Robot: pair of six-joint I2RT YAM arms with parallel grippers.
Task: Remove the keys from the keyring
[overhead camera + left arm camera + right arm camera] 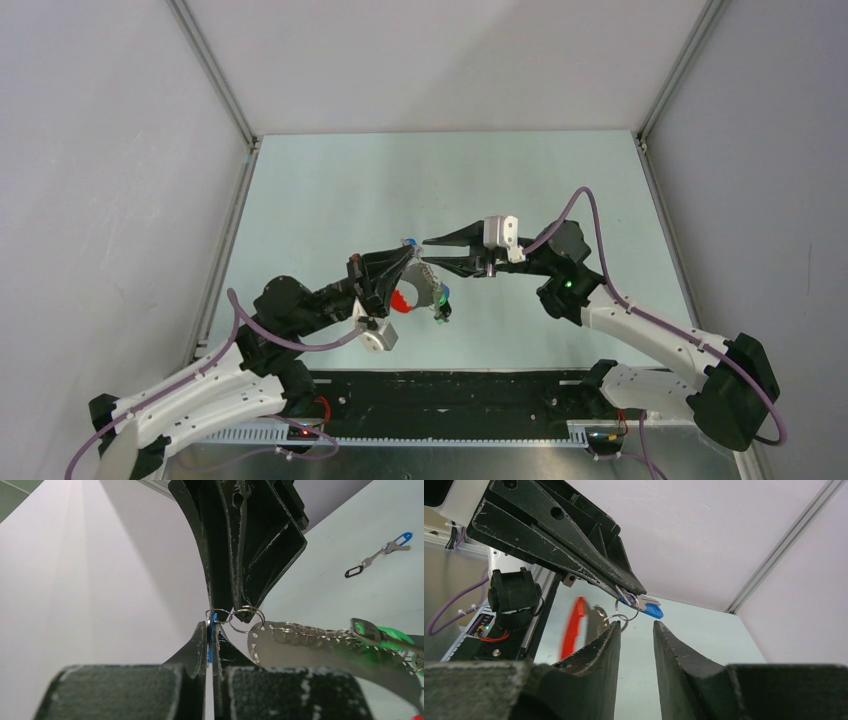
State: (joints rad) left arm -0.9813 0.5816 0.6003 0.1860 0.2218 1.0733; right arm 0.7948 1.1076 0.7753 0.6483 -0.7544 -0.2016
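Note:
My left gripper (412, 257) is shut on a blue-capped key (212, 630), held above the table; the blue cap also shows in the right wrist view (652, 611). Thin rings of the keyring (246, 619) hang from that key, joined to a silver perforated plate (300, 642) and a green-capped key (395, 635). The red band (401, 301) and more keys (441, 305) dangle below the left gripper. My right gripper (424, 252) is open, its fingertips (616, 626) just to the right of the rings (630, 602), one tip touching or almost touching a ring.
A separate blue-capped key with a black tag (382, 552) lies on the pale green table (330, 190) beyond the grippers. Grey walls stand on three sides. A black rail (450, 395) runs along the near edge.

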